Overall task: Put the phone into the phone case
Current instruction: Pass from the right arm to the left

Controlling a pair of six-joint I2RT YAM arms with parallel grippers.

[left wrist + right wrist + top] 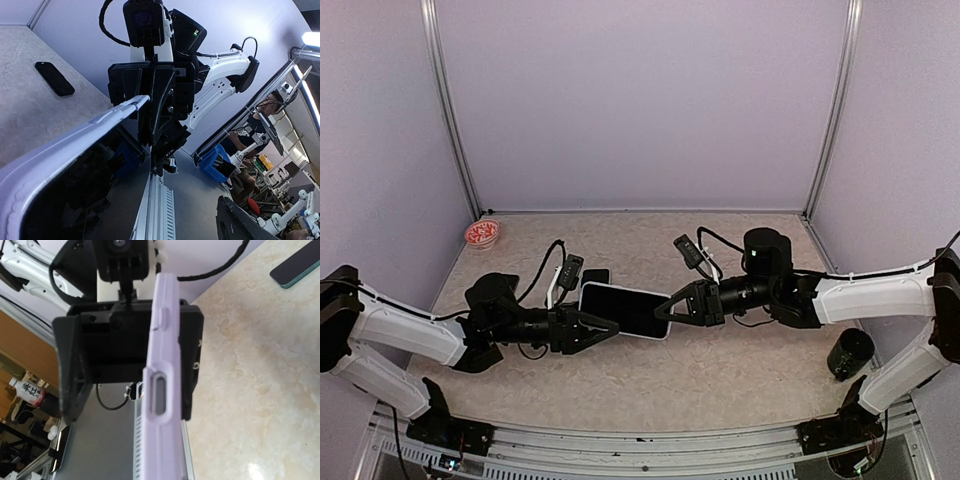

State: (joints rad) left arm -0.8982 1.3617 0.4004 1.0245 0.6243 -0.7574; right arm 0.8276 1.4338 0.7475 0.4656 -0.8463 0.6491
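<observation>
The lilac phone case (625, 308) hangs level above the table's middle, between the two arms. A glossy dark phone screen (65, 200) fills it. My right gripper (665, 307) is shut on the case's right end, and the case's edge (162, 390) runs straight away from that wrist camera. My left gripper (603, 327) is open at the case's left end. Its black fingers (70, 365) straddle that end with a clear gap on one side. One left finger (245, 220) shows far from the case rim (100, 120).
A flat dark slab (597, 275) lies on the table just behind the case; the slab (55, 78) looks like a second phone. A red-and-white dish (481, 234) sits at the back left. A black cylinder (848, 352) stands at the right front.
</observation>
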